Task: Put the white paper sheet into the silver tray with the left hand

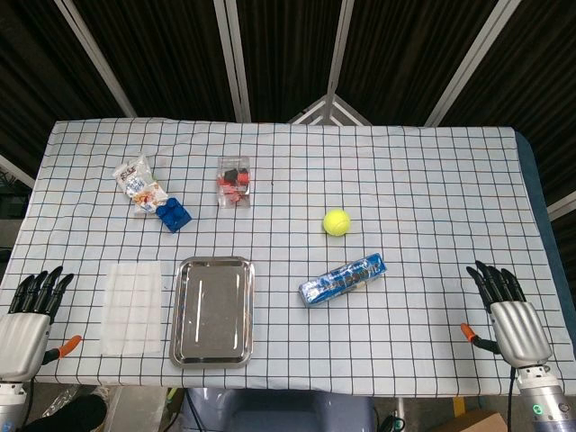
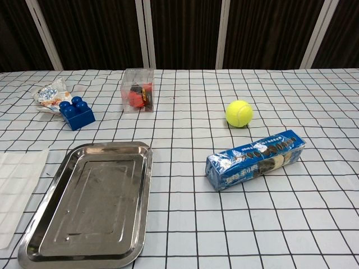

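Observation:
The white paper sheet (image 1: 132, 307) (image 2: 17, 190) lies flat near the front left of the table, just left of the silver tray (image 1: 213, 310) (image 2: 90, 203), which has nothing in it. My left hand (image 1: 29, 322) hovers at the table's left front edge, left of the sheet, fingers straight and apart, holding nothing. My right hand (image 1: 509, 317) sits at the right front edge, also with fingers spread and nothing in it. Neither hand shows in the chest view.
A blue cookie pack (image 1: 343, 279) (image 2: 256, 159) lies right of the tray. A yellow tennis ball (image 1: 337, 221) (image 2: 239, 113), a clear box of red and black pieces (image 1: 234, 181) (image 2: 138, 90), a blue brick (image 1: 173, 216) (image 2: 77, 114) and a snack bag (image 1: 137, 180) (image 2: 49, 94) lie further back.

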You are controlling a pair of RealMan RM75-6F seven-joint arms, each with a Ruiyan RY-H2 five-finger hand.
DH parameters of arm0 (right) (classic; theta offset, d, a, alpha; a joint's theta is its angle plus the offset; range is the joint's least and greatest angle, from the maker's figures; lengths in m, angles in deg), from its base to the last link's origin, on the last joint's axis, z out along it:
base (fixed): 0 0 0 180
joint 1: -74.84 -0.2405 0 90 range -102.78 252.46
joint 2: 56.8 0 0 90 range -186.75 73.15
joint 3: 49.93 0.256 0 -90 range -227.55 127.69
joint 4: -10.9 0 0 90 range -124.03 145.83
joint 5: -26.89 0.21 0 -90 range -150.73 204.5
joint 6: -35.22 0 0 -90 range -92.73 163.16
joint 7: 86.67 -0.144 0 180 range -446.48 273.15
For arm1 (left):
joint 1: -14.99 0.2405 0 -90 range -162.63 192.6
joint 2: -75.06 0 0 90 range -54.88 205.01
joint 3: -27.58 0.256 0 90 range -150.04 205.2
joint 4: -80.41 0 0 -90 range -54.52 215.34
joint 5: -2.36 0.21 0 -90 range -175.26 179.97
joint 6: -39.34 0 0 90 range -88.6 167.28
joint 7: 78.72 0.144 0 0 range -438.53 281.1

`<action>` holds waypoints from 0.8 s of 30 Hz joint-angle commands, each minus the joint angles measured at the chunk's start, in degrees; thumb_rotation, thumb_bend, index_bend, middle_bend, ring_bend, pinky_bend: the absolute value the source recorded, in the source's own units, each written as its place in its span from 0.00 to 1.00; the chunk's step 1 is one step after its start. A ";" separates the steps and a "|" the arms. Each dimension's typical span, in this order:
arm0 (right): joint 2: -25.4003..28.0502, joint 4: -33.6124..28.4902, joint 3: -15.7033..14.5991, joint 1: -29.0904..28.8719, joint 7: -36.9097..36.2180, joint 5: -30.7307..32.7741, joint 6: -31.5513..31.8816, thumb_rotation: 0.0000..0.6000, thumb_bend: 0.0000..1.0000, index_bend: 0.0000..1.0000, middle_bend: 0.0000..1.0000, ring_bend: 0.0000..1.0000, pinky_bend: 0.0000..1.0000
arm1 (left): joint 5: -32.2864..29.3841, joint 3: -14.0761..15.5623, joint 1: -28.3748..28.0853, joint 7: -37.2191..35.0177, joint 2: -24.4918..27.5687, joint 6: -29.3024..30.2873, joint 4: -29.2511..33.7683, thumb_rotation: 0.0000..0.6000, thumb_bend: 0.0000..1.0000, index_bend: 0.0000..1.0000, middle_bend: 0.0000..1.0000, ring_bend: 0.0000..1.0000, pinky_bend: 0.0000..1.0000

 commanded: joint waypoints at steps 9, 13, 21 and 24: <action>0.06 -0.02 -0.04 0.21 0.04 -0.13 0.41 1.00 0.31 0.00 0.00 0.00 0.00 | 0.47 0.67 -0.02 1.19 0.13 -0.59 -0.25 1.00 0.04 0.00 0.00 0.00 0.00; -0.02 0.09 0.00 0.19 0.16 0.02 0.32 1.00 0.31 0.00 0.00 0.00 0.00 | 1.29 1.78 -0.69 2.11 1.09 -2.56 -0.72 1.00 0.05 0.03 0.00 0.00 0.00; -0.25 0.20 0.11 0.01 0.72 0.01 0.18 1.00 0.31 0.00 0.00 0.00 0.00 | 2.13 6.50 -3.87 4.93 7.38 -13.03 -1.57 1.00 0.10 0.32 0.00 0.00 0.00; -0.37 0.11 0.05 0.06 1.00 -0.19 0.34 1.00 0.31 0.00 0.00 0.00 0.00 | 1.06 7.15 -4.77 7.64 8.10 -16.37 -1.70 1.00 0.10 0.35 0.00 0.00 0.00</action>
